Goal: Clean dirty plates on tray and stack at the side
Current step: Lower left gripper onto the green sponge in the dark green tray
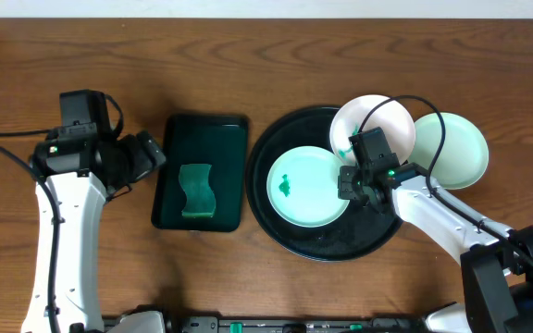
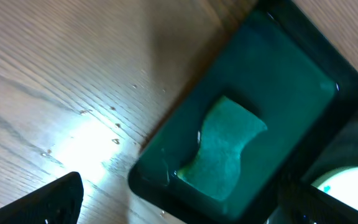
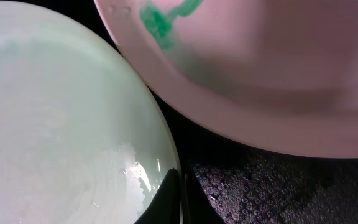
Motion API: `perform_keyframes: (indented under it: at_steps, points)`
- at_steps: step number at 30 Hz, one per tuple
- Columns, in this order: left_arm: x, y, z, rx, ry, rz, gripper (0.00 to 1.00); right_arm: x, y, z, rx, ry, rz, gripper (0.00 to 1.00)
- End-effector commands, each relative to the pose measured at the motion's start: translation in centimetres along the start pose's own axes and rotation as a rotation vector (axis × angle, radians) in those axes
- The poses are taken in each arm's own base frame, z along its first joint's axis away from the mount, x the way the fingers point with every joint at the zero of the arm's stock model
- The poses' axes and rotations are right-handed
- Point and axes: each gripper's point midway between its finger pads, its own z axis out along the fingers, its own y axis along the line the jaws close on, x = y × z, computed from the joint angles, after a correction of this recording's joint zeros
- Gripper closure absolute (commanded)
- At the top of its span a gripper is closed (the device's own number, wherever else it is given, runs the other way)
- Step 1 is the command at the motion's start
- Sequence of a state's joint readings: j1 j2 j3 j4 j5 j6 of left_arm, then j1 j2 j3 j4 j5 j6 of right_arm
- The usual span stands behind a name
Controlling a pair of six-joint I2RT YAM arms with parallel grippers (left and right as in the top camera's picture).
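The black round tray (image 1: 327, 248) holds a mint-green plate (image 1: 315, 199) with a green smear. A white plate (image 1: 378, 116), also smeared green, leans on the tray's far right rim. A second mint-green plate (image 1: 456, 153) lies on the table right of the tray. My right gripper (image 1: 353, 182) is at the right rim of the mint-green plate on the tray. In the right wrist view its fingers (image 3: 182, 199) are shut on that plate's rim (image 3: 61, 124), with the white plate (image 3: 260, 74) just beyond and the tray floor (image 3: 278, 186) below. My left gripper (image 1: 151, 153) is open and empty.
A rectangular dark green tray (image 1: 202, 122) with a green sponge (image 1: 196, 191) sits left of the black tray. In the left wrist view my left gripper (image 2: 185, 208) hangs by this tray's left side, with the sponge (image 2: 225, 146) ahead and water drops on the wood.
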State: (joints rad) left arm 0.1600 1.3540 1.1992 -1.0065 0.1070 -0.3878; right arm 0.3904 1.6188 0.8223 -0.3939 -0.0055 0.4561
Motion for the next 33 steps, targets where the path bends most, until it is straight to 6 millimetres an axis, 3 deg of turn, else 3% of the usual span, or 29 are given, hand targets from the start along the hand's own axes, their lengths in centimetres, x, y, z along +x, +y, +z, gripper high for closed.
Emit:
perform_keyframes:
  at_steps: [1,2,4,6,12,17,33]
  points:
    - [2.1,-1.1,0.4,0.045,0.075,0.053,0.01,0.2,-0.6,0.2,0.031,-0.002,0.004,0.99]
    - [2.7,-1.5,0.4,0.060,0.097,0.062,0.05,0.2,-0.6,0.2,0.031,-0.002,0.004,0.99]
    - [3.5,-2.1,0.4,0.075,0.124,0.080,0.43,0.2,-0.6,0.2,0.031,-0.002,0.004,0.99]
    - [4.4,-3.0,0.5,0.080,0.140,0.120,0.51,0.2,-0.6,0.2,0.031,-0.002,0.004,0.99]
    - [6.5,-5.4,1.6,0.083,0.148,0.229,0.54,0.2,-0.6,0.2,0.031,-0.002,0.004,0.99]
    - [7.1,-5.0,3.3,-0.036,0.141,0.219,0.53,0.2,-0.6,0.2,0.032,-0.002,0.004,0.99]
    - [7.6,-5.7,9.8,-0.107,0.247,0.263,0.53,0.3,-0.5,0.2,0.028,0.000,0.004,0.99]
